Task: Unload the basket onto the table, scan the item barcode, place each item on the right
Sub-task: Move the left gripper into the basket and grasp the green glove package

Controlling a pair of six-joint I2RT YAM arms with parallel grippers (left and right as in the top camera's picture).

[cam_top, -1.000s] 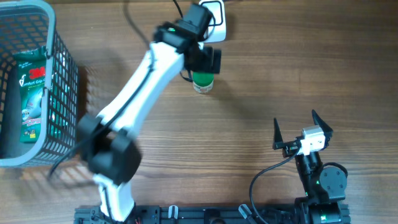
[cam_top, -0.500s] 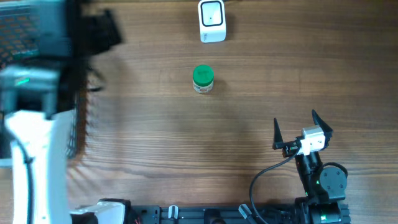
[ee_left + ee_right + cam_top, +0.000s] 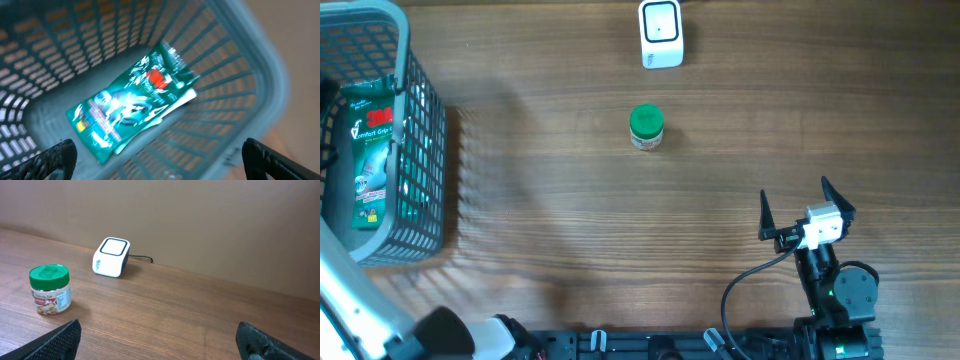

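A small jar with a green lid (image 3: pixel 646 127) stands upright on the table, just in front of the white barcode scanner (image 3: pixel 661 33). The right wrist view shows the jar (image 3: pixel 49 289) at the left and the scanner (image 3: pixel 111 257) behind it. A green packet (image 3: pixel 372 150) lies flat in the grey basket (image 3: pixel 380 12). My left gripper (image 3: pixel 165 160) hovers open above the basket, with the packet (image 3: pixel 132 100) below and ahead of it. My right gripper (image 3: pixel 794 190) stands open at the lower right, far from the jar, with nothing between its fingers.
The basket's mesh wall (image 3: pixel 235 100) rises around the packet on every side. A black cable runs from the back of the scanner. The left arm's white link (image 3: pixel 350 300) crosses the table's lower left corner.
My left arm has swung away from the jar by the scanner, leftward to the basket. The jar stays standing on the table. The right arm has not moved.
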